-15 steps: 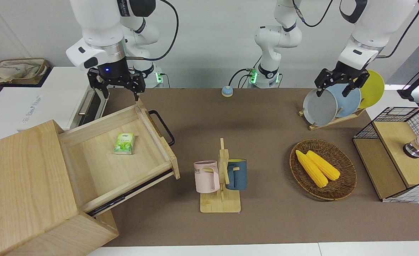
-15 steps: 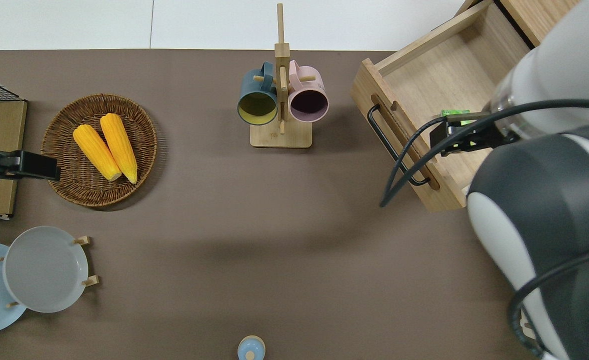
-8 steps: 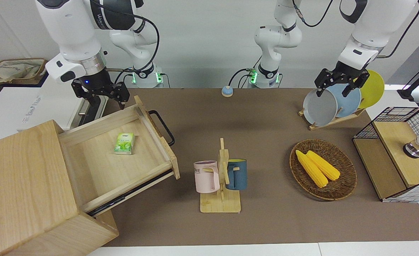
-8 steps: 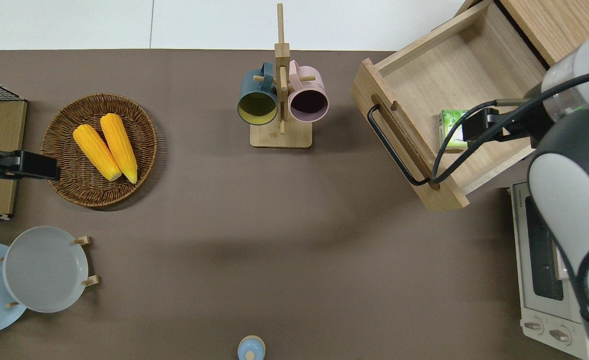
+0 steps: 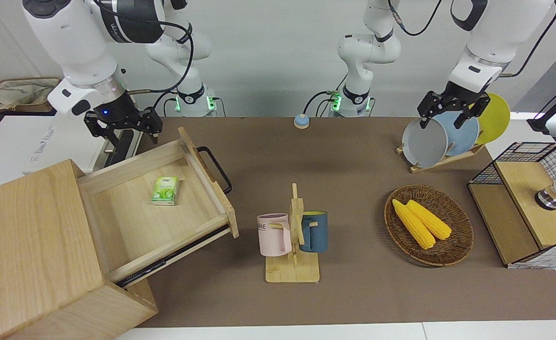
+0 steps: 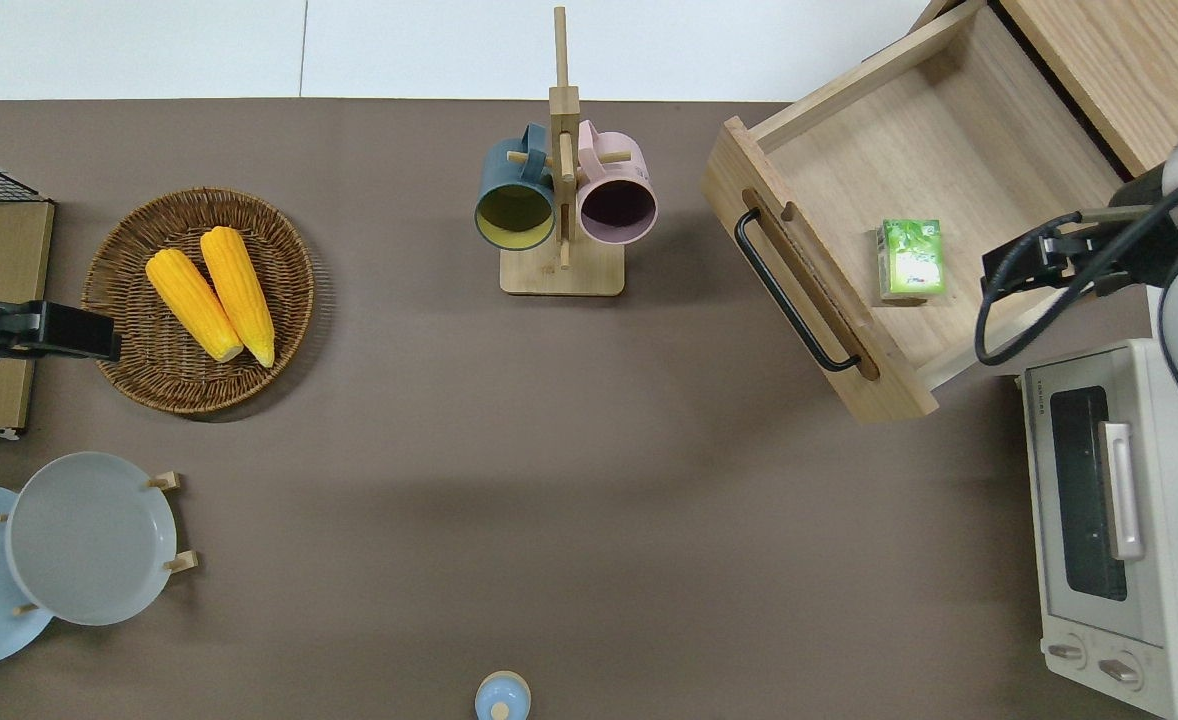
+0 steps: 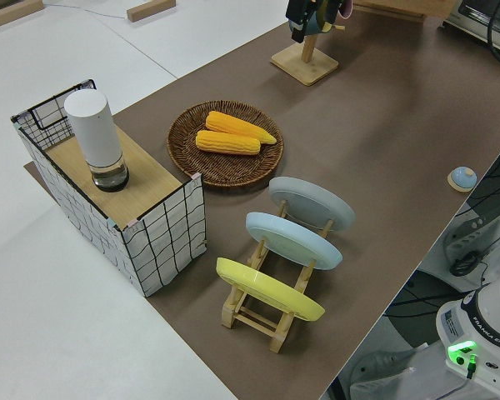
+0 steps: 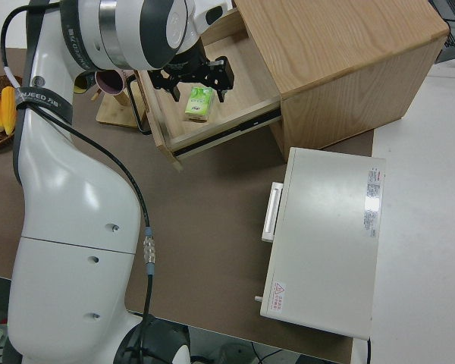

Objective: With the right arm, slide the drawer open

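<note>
The drawer (image 5: 131, 226) stands pulled far out of its big wooden box (image 5: 28, 236), with its black bar handle (image 6: 794, 290) facing the middle of the table. A small green carton (image 6: 911, 258) lies on the drawer floor. My right gripper (image 5: 135, 138) hangs open in the air with nothing between its fingers, well clear of the handle. In the overhead view the right gripper (image 6: 1024, 262) is over the drawer's side edge nearest the robots, close to the toaster oven. The left arm is parked with its gripper (image 5: 443, 122) open.
A white toaster oven (image 6: 1109, 520) sits beside the drawer, nearer the robots. A mug rack (image 5: 293, 236) with two mugs stands mid-table. Toward the left arm's end are a wicker basket (image 5: 457, 241) with corn, a plate rack (image 5: 443, 137) and a wire-grid cabinet (image 5: 528, 203).
My right gripper has drawn away from the drawer's handle corner toward the right arm's end of the table. The drawer and the carton have stayed put. The left arm has not moved.
</note>
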Action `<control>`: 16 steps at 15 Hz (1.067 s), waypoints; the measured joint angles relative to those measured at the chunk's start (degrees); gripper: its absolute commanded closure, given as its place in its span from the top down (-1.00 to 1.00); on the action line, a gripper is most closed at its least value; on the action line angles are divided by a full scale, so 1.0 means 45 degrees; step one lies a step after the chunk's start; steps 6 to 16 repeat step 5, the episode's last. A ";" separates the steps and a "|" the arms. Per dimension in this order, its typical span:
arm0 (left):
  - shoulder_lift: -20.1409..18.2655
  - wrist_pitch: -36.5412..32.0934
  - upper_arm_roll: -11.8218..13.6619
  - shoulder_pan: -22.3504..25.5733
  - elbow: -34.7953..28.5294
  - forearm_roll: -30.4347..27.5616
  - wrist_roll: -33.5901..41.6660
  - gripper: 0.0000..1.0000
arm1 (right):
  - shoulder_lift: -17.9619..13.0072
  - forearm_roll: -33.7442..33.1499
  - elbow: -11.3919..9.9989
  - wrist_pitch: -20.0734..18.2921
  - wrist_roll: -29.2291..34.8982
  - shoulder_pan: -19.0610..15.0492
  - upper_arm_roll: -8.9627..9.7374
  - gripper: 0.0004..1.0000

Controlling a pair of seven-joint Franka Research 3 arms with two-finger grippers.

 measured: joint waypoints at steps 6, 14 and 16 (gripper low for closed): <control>0.0000 0.0000 0.0000 0.0000 0.0000 0.0000 0.0000 0.99 | 0.0000 -0.0002 -0.0045 0.0091 0.0001 -0.0048 -0.0026 0.97; 0.0000 0.0000 0.0000 0.0000 0.0000 0.0000 0.0000 0.99 | 0.0000 -0.0002 -0.0045 0.0091 0.0001 -0.0048 -0.0026 0.97; 0.0000 0.0000 0.0000 0.0000 0.0000 0.0000 0.0000 0.99 | 0.0000 -0.0002 -0.0045 0.0091 0.0001 -0.0048 -0.0026 0.97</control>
